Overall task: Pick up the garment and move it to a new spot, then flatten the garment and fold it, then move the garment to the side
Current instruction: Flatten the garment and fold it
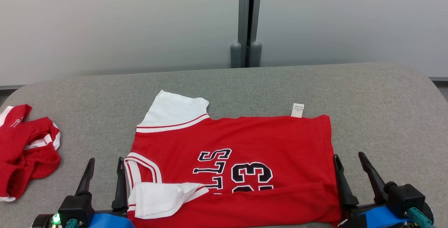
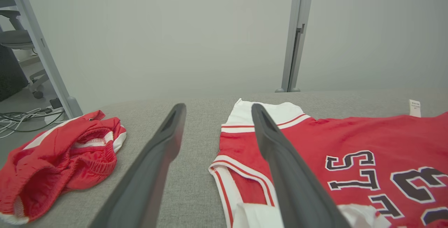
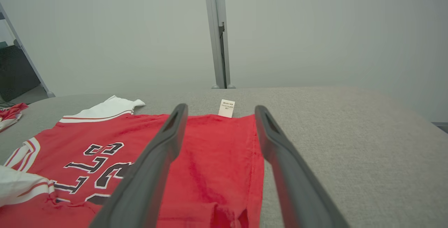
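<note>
The left gripper (image 1: 106,159) and right gripper (image 1: 349,155) sit closest, both spread wide and holding nothing. One waits at each end of the shirt (image 1: 245,137), I think so they can grab the same long side together. The shirt lies flat in the middle of the table (image 1: 280,84), its near edge folded over. Behind it is lots of bare room. Some shorts (image 1: 24,151) lie bunched far left, well apart.
</note>
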{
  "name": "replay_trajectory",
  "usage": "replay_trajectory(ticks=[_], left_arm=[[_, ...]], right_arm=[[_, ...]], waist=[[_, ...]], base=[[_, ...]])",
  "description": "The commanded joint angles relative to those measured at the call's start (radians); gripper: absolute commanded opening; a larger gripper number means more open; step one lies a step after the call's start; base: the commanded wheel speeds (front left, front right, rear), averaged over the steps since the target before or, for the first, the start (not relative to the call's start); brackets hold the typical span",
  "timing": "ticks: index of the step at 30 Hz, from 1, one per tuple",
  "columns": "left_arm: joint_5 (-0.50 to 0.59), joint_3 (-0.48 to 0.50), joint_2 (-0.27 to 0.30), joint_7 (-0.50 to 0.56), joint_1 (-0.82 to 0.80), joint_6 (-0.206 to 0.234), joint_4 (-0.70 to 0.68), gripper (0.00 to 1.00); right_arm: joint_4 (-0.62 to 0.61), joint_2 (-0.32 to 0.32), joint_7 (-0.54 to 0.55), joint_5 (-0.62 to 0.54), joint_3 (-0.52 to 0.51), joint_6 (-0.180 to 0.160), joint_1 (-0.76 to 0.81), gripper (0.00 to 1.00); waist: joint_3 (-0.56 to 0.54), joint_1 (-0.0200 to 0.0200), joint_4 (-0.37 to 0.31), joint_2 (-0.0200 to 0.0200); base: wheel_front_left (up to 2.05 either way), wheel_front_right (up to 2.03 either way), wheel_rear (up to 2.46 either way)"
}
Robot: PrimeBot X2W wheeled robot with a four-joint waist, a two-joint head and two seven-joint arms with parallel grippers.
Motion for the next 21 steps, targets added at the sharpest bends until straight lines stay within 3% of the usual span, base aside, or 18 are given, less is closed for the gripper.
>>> replay_trajectory(ticks=[1, 13, 21], left_arm=[[0.000, 0.004, 0.001, -0.004, -0.011, -0.004, 0.001, 1.00], [0.005, 0.012, -0.005, -0.004, -0.010, -0.011, 0.011, 1.00], [-0.016, 0.013, 0.028, -0.004, -0.138, -0.024, 0.027, 1.00]], right_arm=[[0.003, 0.002, -0.003, -0.008, -0.005, 0.000, 0.007, 1.00], [0.017, 0.003, -0.003, -0.010, -0.007, 0.000, 0.003, 1.00], [-0.006, -0.013, -0.003, -0.050, -0.037, 0.000, -0.090, 1.00]], waist=[[0.000, 0.0000, 0.001, -0.0001], [0.002, 0.0000, -0.001, -0.0001], [0.040, 0.0000, 0.002, -0.0001]], base=[[0.00, 0.00, 0.00], [0.00, 0.00, 0.00], [0.00, 0.00, 0.00]])
